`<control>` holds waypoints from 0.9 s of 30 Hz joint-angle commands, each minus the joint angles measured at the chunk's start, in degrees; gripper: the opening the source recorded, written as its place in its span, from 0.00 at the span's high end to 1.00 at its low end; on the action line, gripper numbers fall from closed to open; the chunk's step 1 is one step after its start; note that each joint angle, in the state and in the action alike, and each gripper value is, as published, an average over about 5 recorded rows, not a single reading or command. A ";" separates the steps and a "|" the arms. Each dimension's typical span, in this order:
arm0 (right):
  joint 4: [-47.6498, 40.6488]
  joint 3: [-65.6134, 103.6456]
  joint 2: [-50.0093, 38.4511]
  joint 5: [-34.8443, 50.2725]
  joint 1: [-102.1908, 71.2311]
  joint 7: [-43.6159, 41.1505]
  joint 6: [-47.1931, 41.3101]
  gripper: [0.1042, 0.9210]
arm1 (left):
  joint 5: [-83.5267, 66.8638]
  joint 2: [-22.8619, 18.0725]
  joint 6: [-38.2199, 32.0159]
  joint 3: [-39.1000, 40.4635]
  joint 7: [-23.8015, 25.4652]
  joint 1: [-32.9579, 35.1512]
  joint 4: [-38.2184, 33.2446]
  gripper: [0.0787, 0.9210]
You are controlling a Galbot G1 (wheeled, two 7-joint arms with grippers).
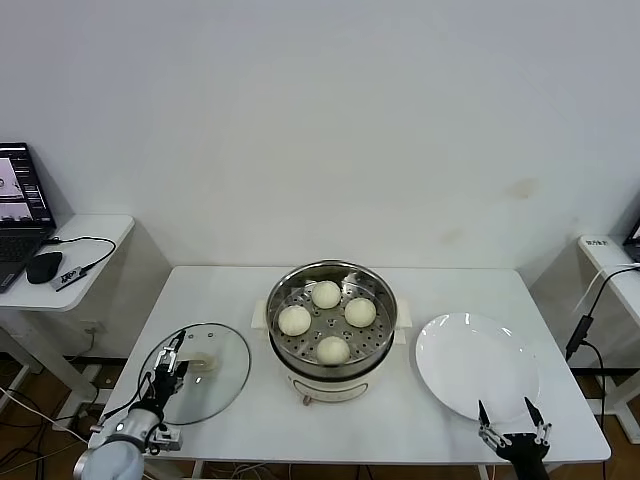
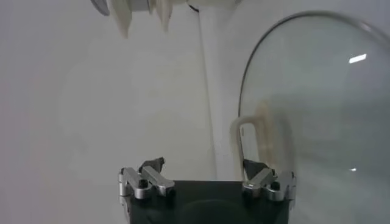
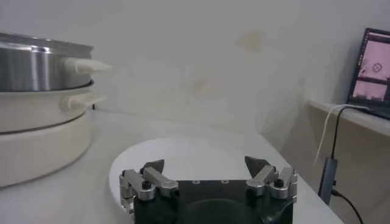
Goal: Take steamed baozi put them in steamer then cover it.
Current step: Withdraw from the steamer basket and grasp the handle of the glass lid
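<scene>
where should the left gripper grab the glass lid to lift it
By the cream oblong handle at the centre of the glass lid, coming from the side. The lid lies flat on the table, so only the handle stands up. The open left gripper is already over the lid.

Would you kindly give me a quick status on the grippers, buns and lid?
Left gripper open at the lid. Right gripper open by the empty plate. Four buns in the steamer, uncovered. Nothing in the way.
</scene>
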 commanded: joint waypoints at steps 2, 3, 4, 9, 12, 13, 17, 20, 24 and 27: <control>-0.34 -0.05 0.56 -0.79 -0.35 -0.04 0.30 0.12 | 0.32 -0.58 0.13 2.67 0.06 -5.39 4.28 0.12; -0.43 -0.09 0.58 -0.87 -0.34 -0.04 0.33 0.12 | 0.18 -0.68 0.15 2.78 0.05 -5.61 4.55 0.12; -0.51 -0.12 0.59 -0.95 -0.33 -0.04 0.37 0.12 | 0.05 -0.73 0.19 2.89 0.11 -5.80 4.83 0.12; -0.65 -0.19 0.53 -1.15 -0.25 -0.03 0.41 0.12 | -0.57 -0.86 0.28 3.13 0.06 -6.00 6.05 0.12; -0.60 -0.22 0.51 -1.16 -0.24 -0.03 0.40 0.12 | -0.74 -1.06 0.28 3.01 -0.35 -5.85 6.34 0.15; -0.61 -0.25 0.52 -1.17 -0.23 -0.03 0.40 0.12 | -0.79 -1.18 0.31 2.94 -0.53 -5.81 6.43 0.17; -0.58 -0.45 0.53 -1.23 -0.25 -0.03 0.44 0.12 | -1.01 -1.57 0.62 2.60 -1.12 -5.64 6.94 0.31; -0.47 -0.55 0.47 -1.20 -0.32 -0.05 0.56 0.12 | -1.46 -1.71 1.29 2.44 -1.48 -5.17 7.20 0.41; -0.24 -0.59 0.36 -1.01 -0.29 -0.04 0.62 0.12 | -2.04 -1.94 1.66 2.18 -2.31 -4.49 7.35 0.55; -0.06 -0.82 0.31 -1.02 -0.26 -0.05 0.54 0.12 | -2.24 -2.18 1.32 1.73 -3.57 -4.33 7.21 0.66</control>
